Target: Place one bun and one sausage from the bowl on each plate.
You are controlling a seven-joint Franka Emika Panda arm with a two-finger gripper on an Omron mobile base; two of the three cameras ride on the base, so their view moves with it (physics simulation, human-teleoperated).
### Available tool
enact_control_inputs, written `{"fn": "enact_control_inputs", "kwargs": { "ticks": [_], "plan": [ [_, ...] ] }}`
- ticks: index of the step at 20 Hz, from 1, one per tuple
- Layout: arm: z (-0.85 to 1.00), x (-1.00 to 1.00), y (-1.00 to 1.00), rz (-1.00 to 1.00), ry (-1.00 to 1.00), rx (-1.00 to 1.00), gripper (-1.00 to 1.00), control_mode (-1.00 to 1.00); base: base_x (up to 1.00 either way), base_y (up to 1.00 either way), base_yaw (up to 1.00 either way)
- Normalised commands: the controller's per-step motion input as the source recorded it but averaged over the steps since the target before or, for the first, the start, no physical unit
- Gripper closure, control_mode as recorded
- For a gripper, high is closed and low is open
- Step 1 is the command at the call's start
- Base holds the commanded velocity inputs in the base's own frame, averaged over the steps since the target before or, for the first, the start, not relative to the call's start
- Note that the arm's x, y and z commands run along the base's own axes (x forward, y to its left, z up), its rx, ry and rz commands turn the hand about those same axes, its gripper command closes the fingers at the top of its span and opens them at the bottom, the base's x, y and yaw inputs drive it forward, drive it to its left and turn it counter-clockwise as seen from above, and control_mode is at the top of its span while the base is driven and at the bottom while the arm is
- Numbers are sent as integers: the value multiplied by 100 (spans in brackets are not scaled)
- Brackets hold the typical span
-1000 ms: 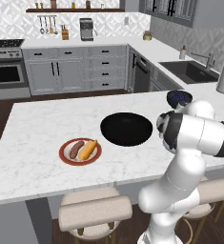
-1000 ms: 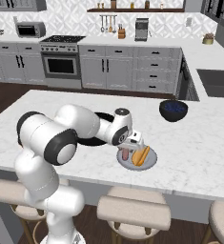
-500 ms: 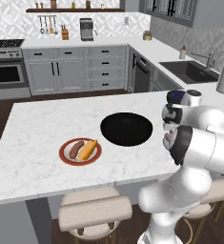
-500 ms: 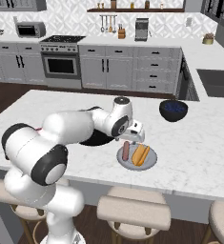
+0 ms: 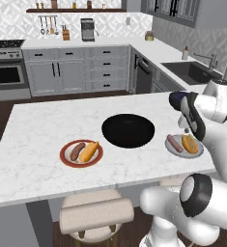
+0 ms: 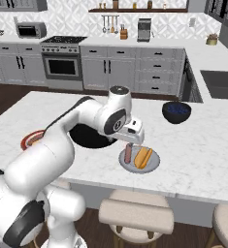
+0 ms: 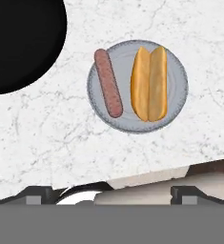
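**Ops:** From my remote seat, biggest thing first: the white marble island surface (image 5: 33, 159) carries everything. In its middle sits the wide, glossy black bowl (image 5: 128, 130), and I can see nothing in it.

**Check:** And the plates?

**Ops:** The cream plate with the red-brown rim (image 5: 81, 153) sits well to one side of the bowl, with a bun and a sausage lying together on it. On the other side, near the surface's front edge, the plain grey plate (image 7: 137, 86) holds a brown sausage (image 7: 108, 89) and a golden split bun (image 7: 148, 83), lying side by side with a small gap between them. I'd judge both plates served.

**Check:** End effector?

**Ops:** The end effector (image 6: 133, 135) hangs above the grey plate with its jaws spread wide and nothing between them.

**Check:** What could go wrong from here?

**Ops:** That plate is near the edge above the stools, so a low sideways pull-away could clip its rim and shove it off. A dip could roll the sausage off the flat plate. The dark blue bowl (image 6: 176, 111) stands farther back; a wide swing that way could knock it.
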Motion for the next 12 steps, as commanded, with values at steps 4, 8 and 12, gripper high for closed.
{"fn": "enact_control_inputs", "kwargs": {
  "ticks": [4, 8, 12],
  "plan": [
    [62, -100, 38, -5, 20, 4, -100, -100, 0, 0, 0],
    [55, -100, 20, -7, 17, 2, -100, -100, 0, 0, 0],
    [38, -100, 1, -11, 15, 2, -100, -100, 0, 0, 0]
  ]
}}
